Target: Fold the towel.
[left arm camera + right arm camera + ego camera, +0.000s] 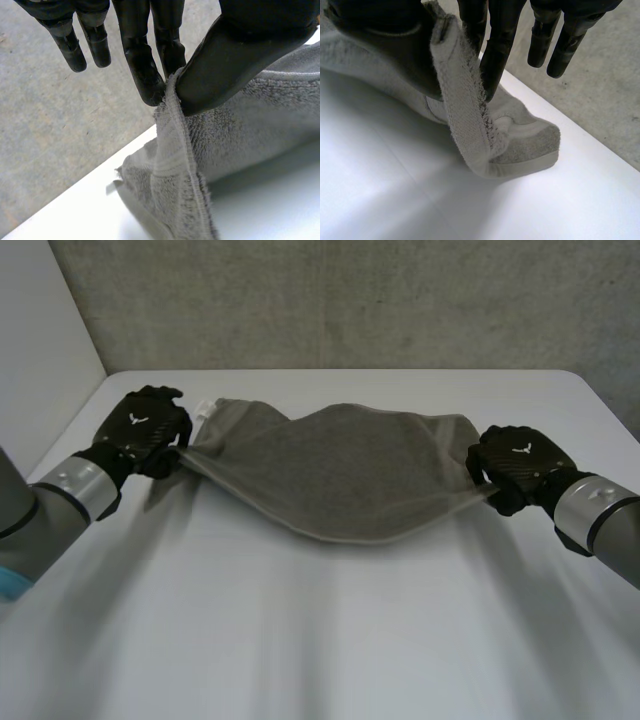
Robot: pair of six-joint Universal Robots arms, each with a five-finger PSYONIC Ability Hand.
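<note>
Towel (350, 475) pinched at each end by L hand (148, 428) & R hand (520, 465); white table (300, 640), concrete wall (350, 300) behind.

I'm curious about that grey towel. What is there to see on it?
The towel is grey, looped terry cloth with a flat stitched hem along its edges. It is stretched between the two hands and sags in the middle, and its far part and end corners rest on the white table. The left hand pinches the hem at one end between thumb and fingers. The right hand pinches the other end the same way.
</note>
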